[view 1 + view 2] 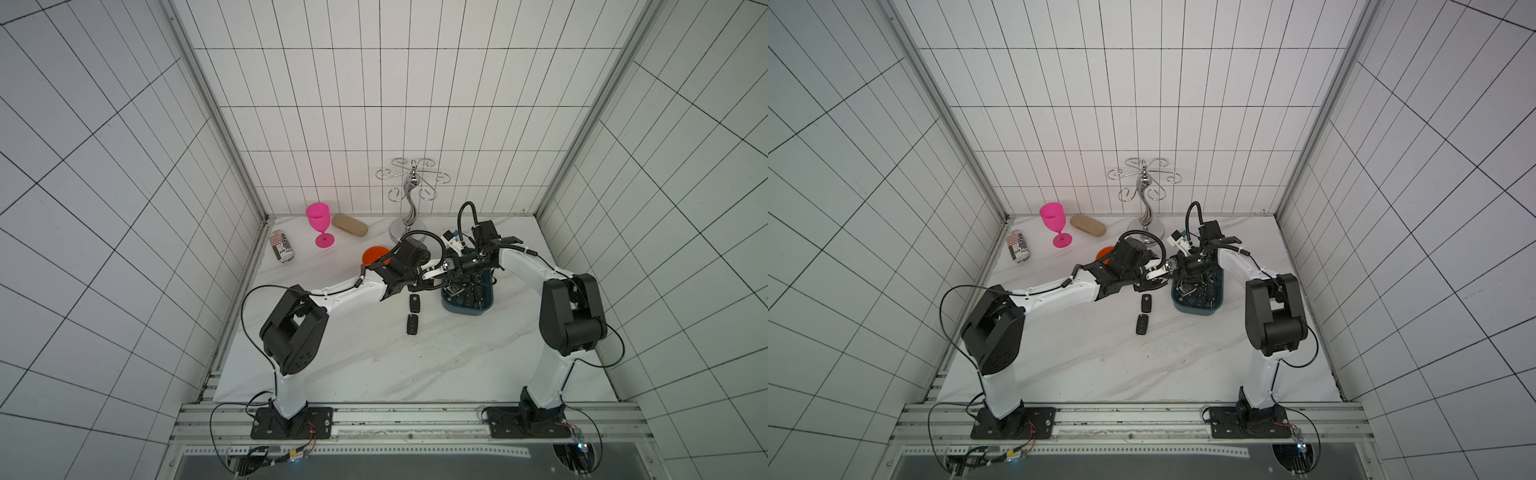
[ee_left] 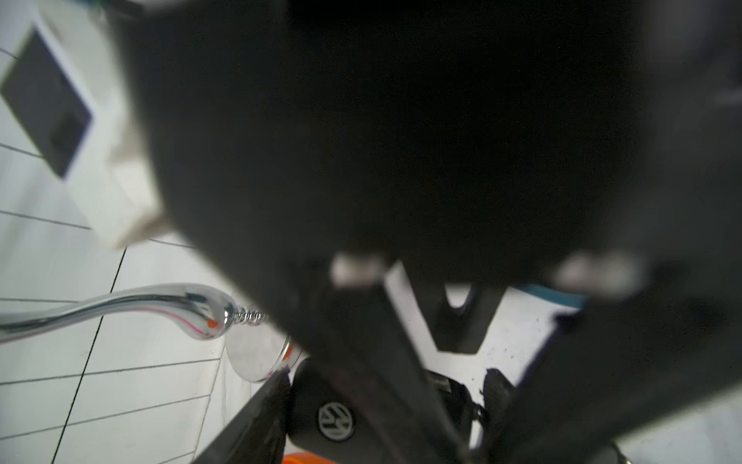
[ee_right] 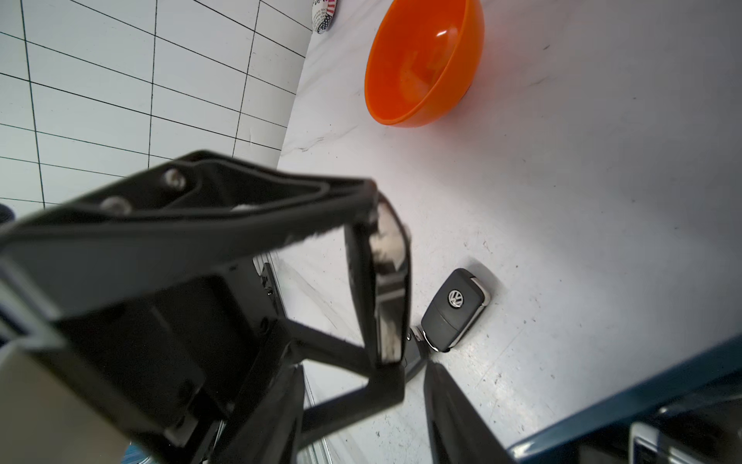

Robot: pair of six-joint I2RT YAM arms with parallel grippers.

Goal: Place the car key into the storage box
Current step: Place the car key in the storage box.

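In the left wrist view a black car key (image 2: 335, 420) with a round silver logo spans the gap between my left gripper's (image 2: 387, 385) fingers, which are shut on its two ends. The right wrist view shows that key edge-on (image 3: 387, 257). My right gripper (image 3: 363, 401) meets it from the opposite side, its jaws apart around the left gripper's lower finger. In both top views the grippers (image 1: 441, 268) (image 1: 452, 266) touch noses above the far left rim of the teal storage box (image 1: 467, 306) (image 1: 1200, 309), which holds several dark keys.
Two more black keys (image 1: 414, 302) (image 1: 412, 324) lie on the marble table just left of the box. An orange bowl (image 1: 373, 254) (image 3: 425, 60) sits under the left forearm. A chrome hanger stand (image 1: 409, 195), a pink goblet (image 1: 319, 224), a tan case (image 1: 350, 225) and a can (image 1: 281, 246) line the back.
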